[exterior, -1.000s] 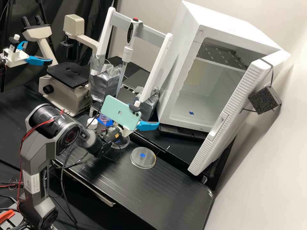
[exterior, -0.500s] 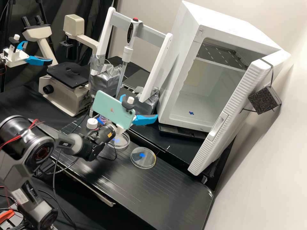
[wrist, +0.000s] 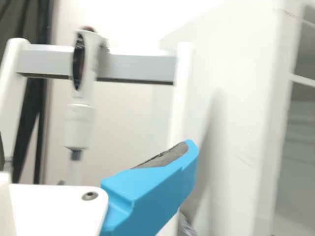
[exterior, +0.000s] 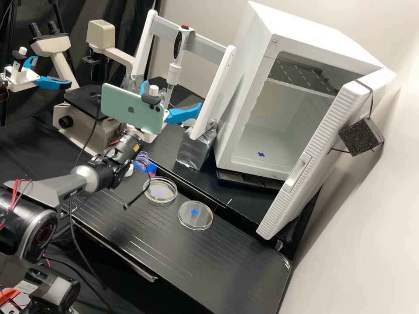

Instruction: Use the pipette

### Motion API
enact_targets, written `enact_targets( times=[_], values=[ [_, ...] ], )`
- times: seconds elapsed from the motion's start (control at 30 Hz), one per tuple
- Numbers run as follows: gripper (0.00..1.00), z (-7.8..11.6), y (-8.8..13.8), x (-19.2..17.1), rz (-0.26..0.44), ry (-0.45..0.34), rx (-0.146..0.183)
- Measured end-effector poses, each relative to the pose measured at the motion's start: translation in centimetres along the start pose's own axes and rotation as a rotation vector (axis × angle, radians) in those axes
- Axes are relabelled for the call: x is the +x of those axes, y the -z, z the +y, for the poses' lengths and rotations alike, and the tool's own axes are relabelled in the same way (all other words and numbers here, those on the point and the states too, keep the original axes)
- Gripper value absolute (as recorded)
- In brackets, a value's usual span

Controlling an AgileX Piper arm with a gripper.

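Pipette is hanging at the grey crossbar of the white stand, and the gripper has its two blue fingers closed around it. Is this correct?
Not about the fingers: the high view shows the gripper open, its two blue fingers spread apart and not closed around the pipette. The pipette does hang at the grey crossbar of the white stand.

The arm (exterior: 52, 192) is dark grey and black, with red wires (exterior: 15, 190), black cables (exterior: 73, 237) and a little yellow sticker (exterior: 136, 148). Its end effector (exterior: 173, 93) is white, with a round screw (wrist: 90, 195), bright blue fingers (exterior: 182, 114) and a rough grey pad (wrist: 167, 156).
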Motion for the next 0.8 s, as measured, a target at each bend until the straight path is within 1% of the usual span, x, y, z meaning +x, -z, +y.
enact_targets(
  times=[0.13,0.2,0.27,0.37,0.5,0.53,0.6,0.67,0.73,0.8],
  values=[
    [1.0,0.0,1.3,1.4,0.005,0.008,-0.011],
    [1.0,0.2,1.9,2.2,0.003,0.006,-0.004],
    [1.0,0.1,2.4,3.3,-0.008,0.02,-0.004],
    [1.0,0.2,3.3,4.8,-0.01,0.036,-0.025],
    [1.0,0.1,4.0,6.5,-0.03,0.056,-0.06],
    [1.0,0.2,4.1,6.9,-0.035,0.052,-0.057],
    [1.0,0.2,4.2,7.7,-0.047,0.054,-0.066],
    [1.0,0.0,4.1,8.4,-0.063,0.059,-0.071],
    [1.0,-0.1,4.1,8.9,-0.077,0.065,-0.069],
    [1.0,-0.5,4.1,9.4,-0.086,0.071,-0.077]
  ],
)
